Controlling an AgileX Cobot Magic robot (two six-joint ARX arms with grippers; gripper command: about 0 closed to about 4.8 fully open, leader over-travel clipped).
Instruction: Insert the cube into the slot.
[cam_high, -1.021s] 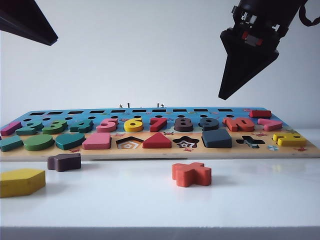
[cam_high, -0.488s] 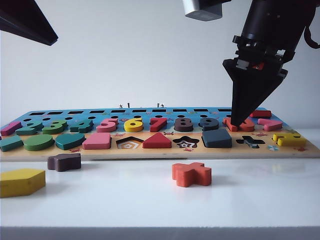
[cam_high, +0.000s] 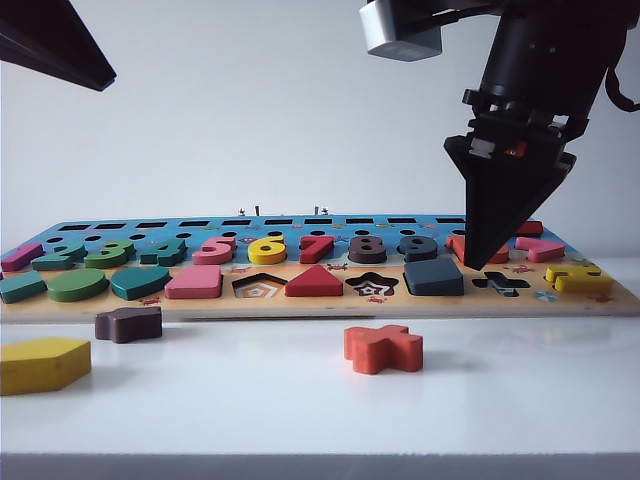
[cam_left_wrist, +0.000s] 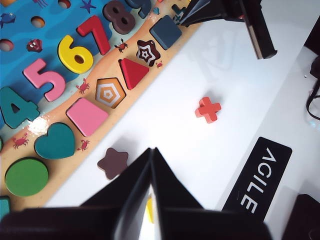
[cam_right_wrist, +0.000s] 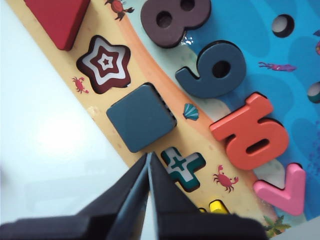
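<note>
The dark navy cube (cam_right_wrist: 140, 117) lies in the square slot of the puzzle board (cam_high: 320, 305), a touch askew; a thin strip of the slot's checkered floor (cam_right_wrist: 170, 111) shows along one edge. It also appears as cube (cam_high: 433, 276) and cube (cam_left_wrist: 165, 31). My right gripper (cam_right_wrist: 148, 156) is shut and empty, its tip (cam_high: 478, 262) pointing down just above the board beside the cube's right corner, near the cross recess (cam_right_wrist: 183, 168). High at the far left hangs my left gripper (cam_high: 108, 80), shut and empty, with its tip (cam_left_wrist: 151, 150) over the white table.
On the table in front of the board lie an orange cross (cam_high: 383, 348), a brown-purple wavy block (cam_high: 128, 323) and a yellow pentagon block (cam_high: 43, 363). The star recess (cam_right_wrist: 105, 64) and pentagon recess (cam_left_wrist: 110, 93) are open. Numbers and shapes fill the board.
My right gripper has come down and a little to the right, from high above the board to just over it beside the cube, turning as it went. The cube and left gripper stayed put.
</note>
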